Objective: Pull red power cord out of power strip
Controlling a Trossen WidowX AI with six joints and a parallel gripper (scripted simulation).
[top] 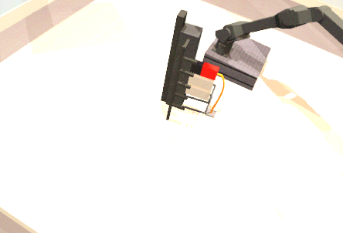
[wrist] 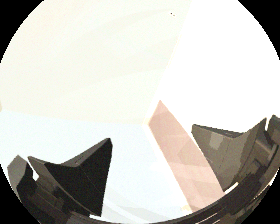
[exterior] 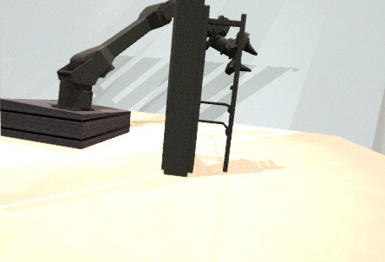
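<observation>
A bright red block (top: pixel 209 71) sits at the right side of the tall dark upright frame in the top view. An orange cord (top: pixel 223 87) curves from its right side down to a small grey piece (top: pixel 211 114) at the frame's lower right. I cannot tell whether a plug is seated there, and the power strip cannot be made out surely. My gripper (exterior: pixel 252 62) (wrist: pixel 151 133) is open, with nothing between its fingers. In the exterior view it shows behind or beside the upper part of the thin post. No plug, cord or strip shows in the wrist view.
The tall dark upright (top: pixel 174 60) (exterior: pixel 184 81) stands on the table, with a thin post (exterior: pixel 231 124) and short arms beside it. Beige blocks (top: pixel 199 86) sit below the red block. The arm's base stands on a dark slatted box (top: pixel 247 62) (exterior: pixel 43 121).
</observation>
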